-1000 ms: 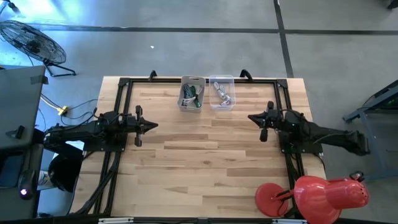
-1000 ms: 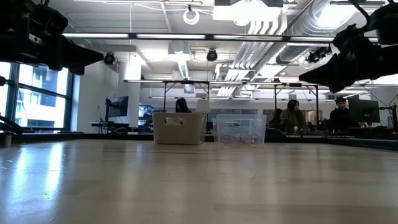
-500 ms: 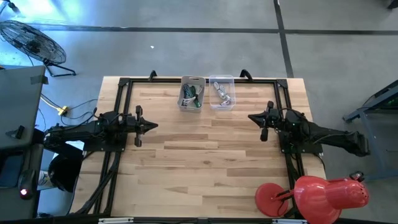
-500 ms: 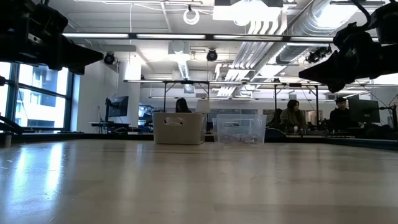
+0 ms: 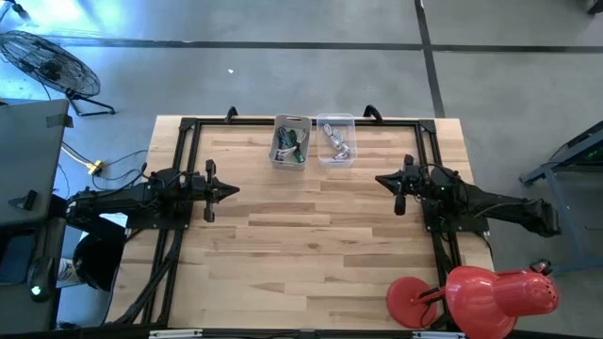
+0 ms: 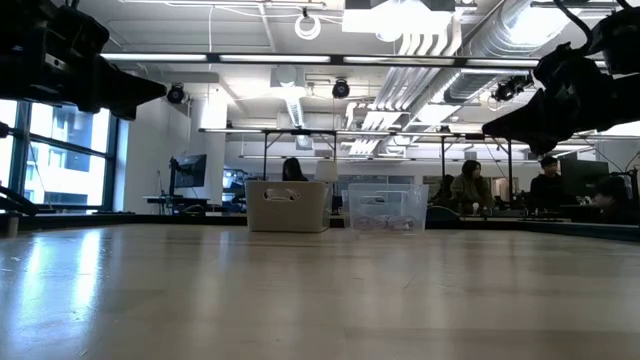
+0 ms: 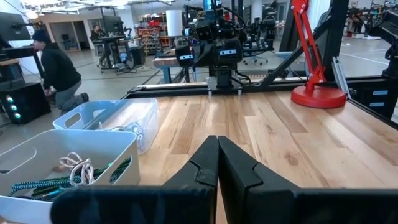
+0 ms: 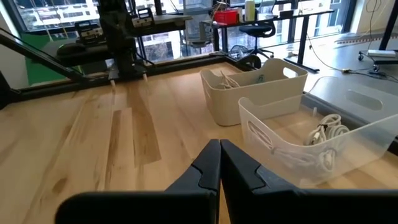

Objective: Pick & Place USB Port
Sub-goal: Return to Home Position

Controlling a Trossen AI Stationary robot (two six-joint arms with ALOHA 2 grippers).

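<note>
Two bins stand at the table's far edge: an opaque white bin point(image 5: 291, 142) holding green and pale cables point(image 7: 68, 171), and a clear bin point(image 5: 336, 139) holding white cables point(image 8: 326, 134). A USB port as such I cannot make out among the cables. My left gripper point(image 5: 236, 189) hovers shut above the table's left side, pointing level toward the right. My right gripper point(image 5: 380, 178) hovers shut above the right side, pointing toward the left. Neither holds anything.
A red desk lamp point(image 5: 476, 293) stands at the table's near right corner. A black frame point(image 5: 188, 127) runs along the table's edges. The wooden tabletop point(image 5: 311, 235) between the arms is bare. People sit at desks in the room behind point(image 6: 468, 188).
</note>
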